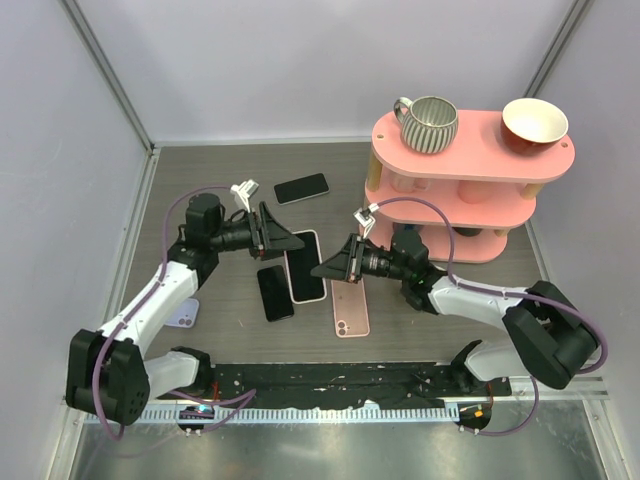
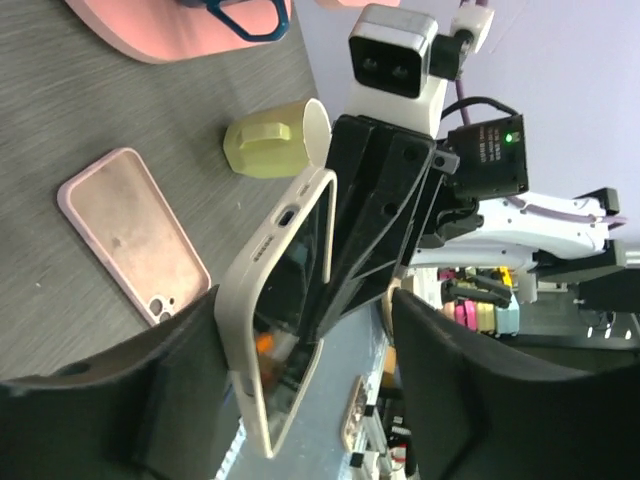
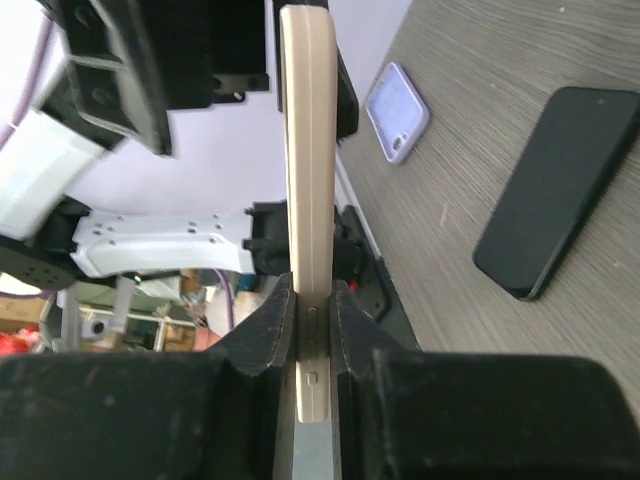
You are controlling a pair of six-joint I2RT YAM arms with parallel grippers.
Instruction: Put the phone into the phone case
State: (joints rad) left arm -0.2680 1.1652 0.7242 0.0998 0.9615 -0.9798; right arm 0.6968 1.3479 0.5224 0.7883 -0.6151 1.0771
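A cream phone case (image 1: 306,266) with a dark glossy phone face inside it is held above the table between the two arms. My right gripper (image 1: 328,268) is shut on its long edge; in the right wrist view the case (image 3: 308,150) stands edge-on, pinched between the fingers (image 3: 313,312). My left gripper (image 1: 292,241) is open. In its wrist view the case (image 2: 268,330) sits between the wide-apart fingers (image 2: 310,400), close to the left one. I cannot tell whether the phone is fully seated.
A black phone (image 1: 274,292) lies just left of the held case, and another (image 1: 301,188) lies farther back. A pink case (image 1: 350,309) lies under the right wrist. A lilac case (image 1: 183,313) lies at the left. A pink tiered shelf (image 1: 470,150) with mugs stands at the back right.
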